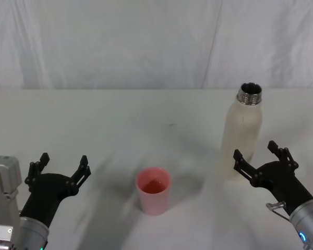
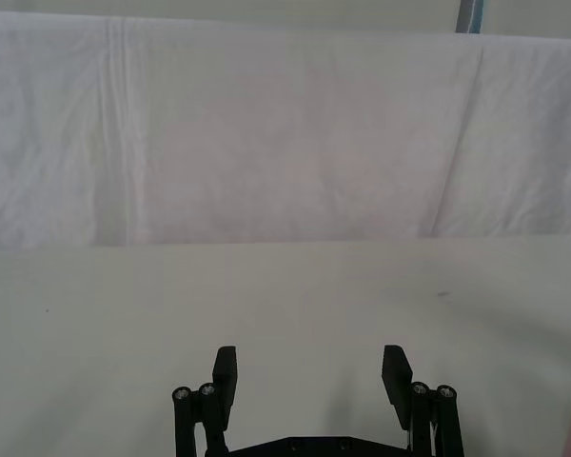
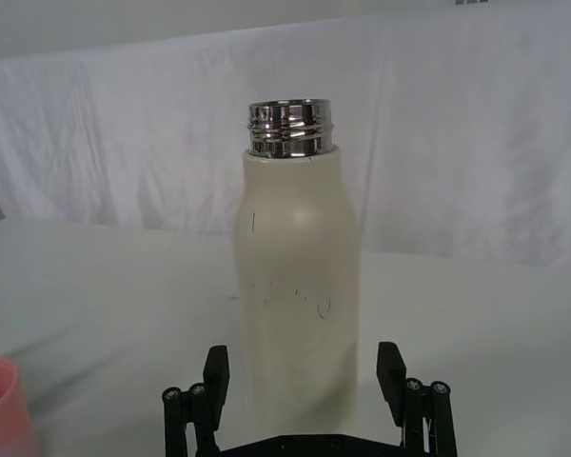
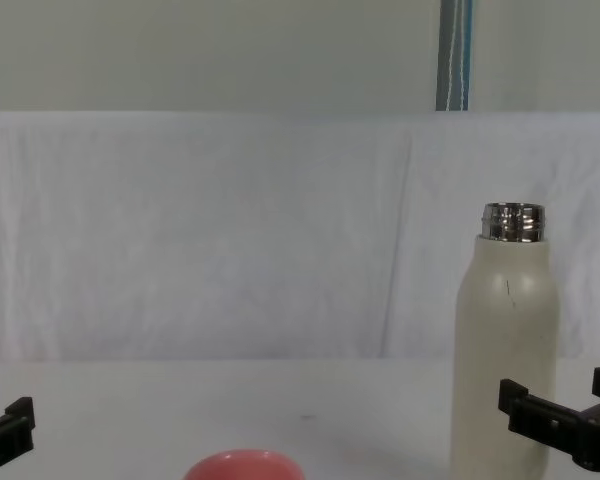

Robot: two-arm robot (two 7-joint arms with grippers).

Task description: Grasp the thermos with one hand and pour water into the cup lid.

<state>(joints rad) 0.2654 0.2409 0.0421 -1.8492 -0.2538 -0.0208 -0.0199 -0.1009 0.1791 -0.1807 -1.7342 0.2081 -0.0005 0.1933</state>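
On the white table [image 1: 120, 120], right side: thermos [image 1: 242, 133], upright, cap off, steel threaded neck showing, small dark scratches on its cream body. I log it standing well to the right of the cup lid and farther from me.

Near centre of table, closer to me: cup lid [image 1: 154, 190], pink, upright, mouth up. It also appears at the bottom edge of my chest view [image 4: 242, 466] and at a corner of the right wrist view [image 3: 0, 405].

Right hand [image 1: 261, 160]: fingers spread wide, low at the thermos's near side. From the head view one fingertip [image 1: 239, 156] shows in front of the bottle's lower body and the other sits off to its right. In the right wrist view the thermos [image 3: 295, 295] stands centred ahead of the hand [image 3: 307, 367], its lower body showing beyond the gap between the two pads, which are still short of it. Neither pad touches the wall. In the chest view the hand [image 4: 560, 400] is level with the lower part of the thermos [image 4: 506, 350].

Left hand [image 1: 61, 165]: fingers spread, holding nothing, low over the table's left side, well apart from the cup lid. Its wrist view shows the hand [image 2: 309, 371] with bare table ahead of the pads.

Behind the table: white cloth backdrop [image 1: 146, 41].
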